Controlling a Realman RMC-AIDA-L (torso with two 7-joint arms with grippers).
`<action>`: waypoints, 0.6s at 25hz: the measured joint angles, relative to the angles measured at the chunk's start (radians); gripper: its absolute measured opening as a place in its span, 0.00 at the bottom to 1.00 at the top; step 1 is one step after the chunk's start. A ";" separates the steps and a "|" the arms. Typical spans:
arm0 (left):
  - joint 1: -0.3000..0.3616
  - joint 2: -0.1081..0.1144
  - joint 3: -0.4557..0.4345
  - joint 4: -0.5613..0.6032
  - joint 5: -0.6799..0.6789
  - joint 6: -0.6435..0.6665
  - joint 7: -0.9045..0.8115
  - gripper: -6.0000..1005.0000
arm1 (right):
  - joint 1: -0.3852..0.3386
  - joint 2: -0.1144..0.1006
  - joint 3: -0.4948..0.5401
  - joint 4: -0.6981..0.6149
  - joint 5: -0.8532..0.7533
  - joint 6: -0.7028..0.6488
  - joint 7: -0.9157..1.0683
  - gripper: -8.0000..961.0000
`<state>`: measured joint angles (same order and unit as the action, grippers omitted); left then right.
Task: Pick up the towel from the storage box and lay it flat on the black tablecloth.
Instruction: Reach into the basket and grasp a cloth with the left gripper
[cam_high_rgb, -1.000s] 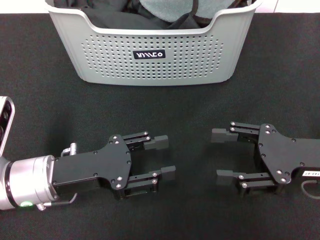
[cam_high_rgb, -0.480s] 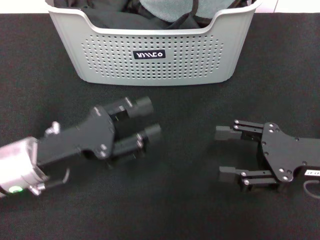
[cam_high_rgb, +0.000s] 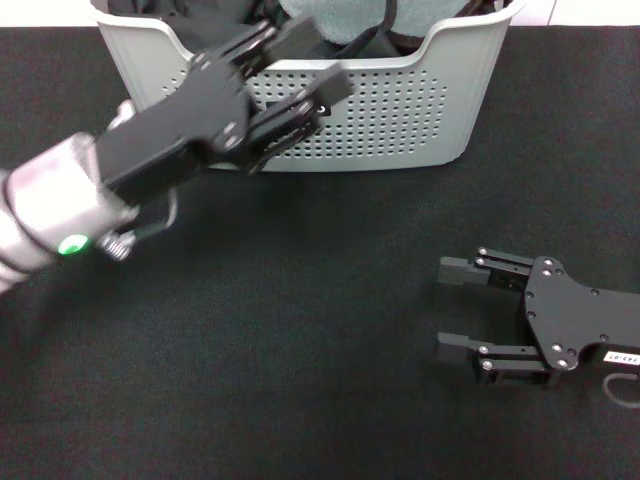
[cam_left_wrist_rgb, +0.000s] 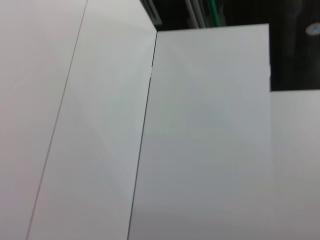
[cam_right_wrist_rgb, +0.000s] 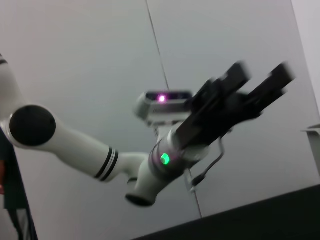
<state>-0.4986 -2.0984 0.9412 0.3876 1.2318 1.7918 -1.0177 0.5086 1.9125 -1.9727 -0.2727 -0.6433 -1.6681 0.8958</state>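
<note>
While the left gripper (cam_high_rgb: 305, 62) hangs with jaws apart above the box's (cam_high_rgb: 400, 110) near rim, the towel (cam_high_rgb: 345, 18) lies just beyond it, bunched among black garments (cam_high_rgb: 215, 38). Right gripper (cam_high_rgb: 448, 308) hovers spread above the tablecloth (cam_high_rgb: 300, 330). Towel looks soft, light and limp; pinch a raised fold.

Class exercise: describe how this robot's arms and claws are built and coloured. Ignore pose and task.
Both claws, left claw and right claw, are matte black flat plates with visible screws and two blocky fingers. The left arm is silver-white with a green light, black bands and a thin cable.
</note>
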 joint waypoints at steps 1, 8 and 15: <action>-0.020 -0.001 0.001 0.000 0.000 -0.025 -0.003 0.66 | 0.000 0.003 0.000 0.001 0.000 0.007 0.000 0.82; -0.142 -0.009 0.003 0.000 -0.024 -0.234 0.035 0.66 | 0.012 0.023 -0.006 0.003 -0.002 0.051 0.000 0.82; -0.196 -0.010 0.035 0.009 -0.130 -0.395 0.125 0.66 | 0.022 0.032 -0.007 0.003 -0.002 0.073 0.000 0.82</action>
<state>-0.6942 -2.1082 0.9761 0.3962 1.1017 1.3966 -0.8925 0.5304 1.9441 -1.9800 -0.2698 -0.6452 -1.5946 0.8959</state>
